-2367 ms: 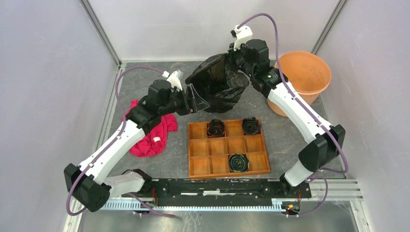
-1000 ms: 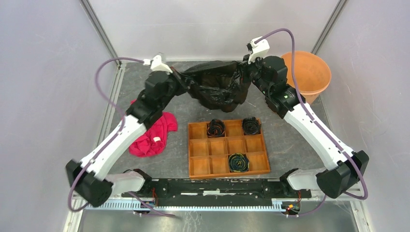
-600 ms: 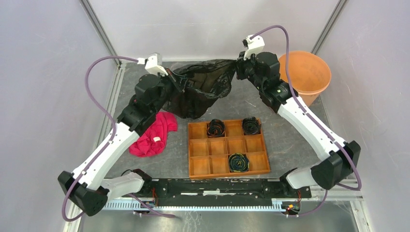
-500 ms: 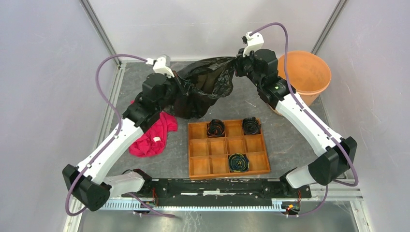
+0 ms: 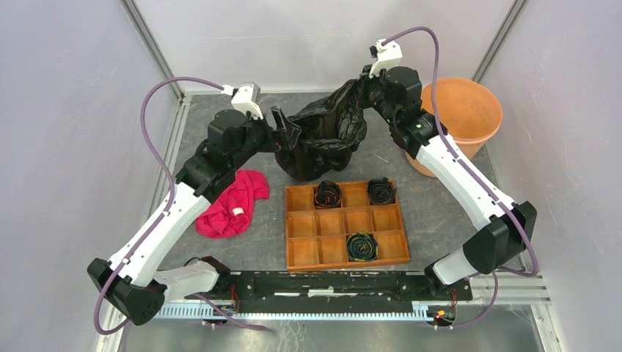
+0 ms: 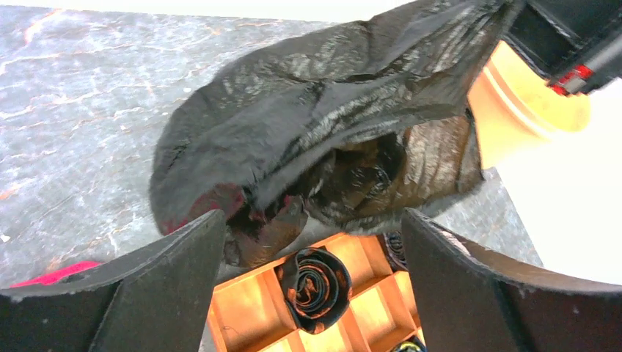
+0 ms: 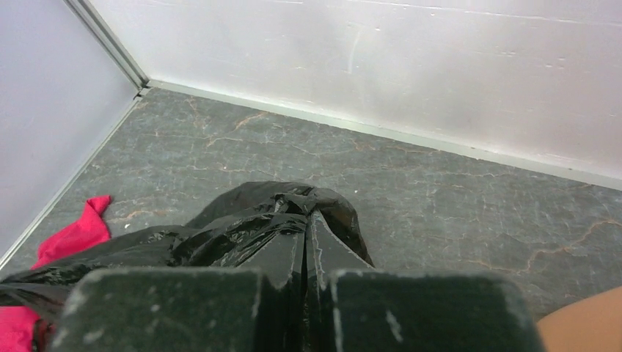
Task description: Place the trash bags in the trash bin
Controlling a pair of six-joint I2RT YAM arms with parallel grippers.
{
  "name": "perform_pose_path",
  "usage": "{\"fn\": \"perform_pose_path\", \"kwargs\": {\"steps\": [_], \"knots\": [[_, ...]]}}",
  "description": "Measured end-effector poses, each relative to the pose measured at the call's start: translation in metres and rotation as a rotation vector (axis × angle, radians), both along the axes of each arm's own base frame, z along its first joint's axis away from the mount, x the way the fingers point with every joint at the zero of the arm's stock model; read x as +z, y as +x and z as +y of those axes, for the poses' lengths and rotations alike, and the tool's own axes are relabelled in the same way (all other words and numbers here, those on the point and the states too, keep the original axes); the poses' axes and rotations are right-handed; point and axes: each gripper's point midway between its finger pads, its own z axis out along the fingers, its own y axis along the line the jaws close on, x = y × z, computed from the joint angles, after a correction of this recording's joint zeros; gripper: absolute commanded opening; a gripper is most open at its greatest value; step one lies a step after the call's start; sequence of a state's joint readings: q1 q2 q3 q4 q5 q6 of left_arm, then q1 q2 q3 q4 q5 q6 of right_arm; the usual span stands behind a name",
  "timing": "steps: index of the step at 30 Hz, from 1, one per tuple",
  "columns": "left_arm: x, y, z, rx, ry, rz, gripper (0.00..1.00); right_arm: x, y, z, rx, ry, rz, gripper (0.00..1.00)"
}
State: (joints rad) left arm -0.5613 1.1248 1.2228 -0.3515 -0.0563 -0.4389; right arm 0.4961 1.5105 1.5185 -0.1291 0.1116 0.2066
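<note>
Trash bag [image 5: 323,139], pinched by the right fingers [image 7: 334,260], is stretched leftward from the trash bin [image 5: 469,110]. Left fingers [image 6: 169,279] are spread.

Right pincer [image 5: 359,89] grips the crumpled trash bag [image 5: 323,139].

No text, brand, number or sign can be read in any view; only a small white tag [image 5: 236,212] is seen on the red cloth [image 5: 251,189], and whatever may be printed on it is too small to be made out.
</note>
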Motion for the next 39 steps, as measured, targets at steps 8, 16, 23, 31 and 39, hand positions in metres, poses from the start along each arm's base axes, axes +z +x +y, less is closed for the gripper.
{"fn": "perform_pose_path", "kwargs": {"steps": [8,16,23,31,39], "knots": [[-0.020,0.020,0.003,0.071,0.067,0.067,0.92,0.016,-0.010,0.003,0.043,0.026,-0.032,0.01],[-0.042,0.033,-0.009,0.053,0.107,0.137,0.83,0.022,-0.015,0.005,0.068,0.029,-0.047,0.01],[-0.034,0.021,-0.028,-0.072,0.052,0.130,1.00,0.022,-0.016,0.007,0.080,0.021,-0.050,0.01],[-0.050,0.011,-0.036,-0.135,0.045,0.162,0.95,0.022,-0.017,0.009,0.094,0.023,-0.050,0.01],[-0.080,0.034,-0.003,0.076,0.174,0.223,0.66,0.032,-0.024,0.006,0.098,0.030,-0.066,0.01]]}}
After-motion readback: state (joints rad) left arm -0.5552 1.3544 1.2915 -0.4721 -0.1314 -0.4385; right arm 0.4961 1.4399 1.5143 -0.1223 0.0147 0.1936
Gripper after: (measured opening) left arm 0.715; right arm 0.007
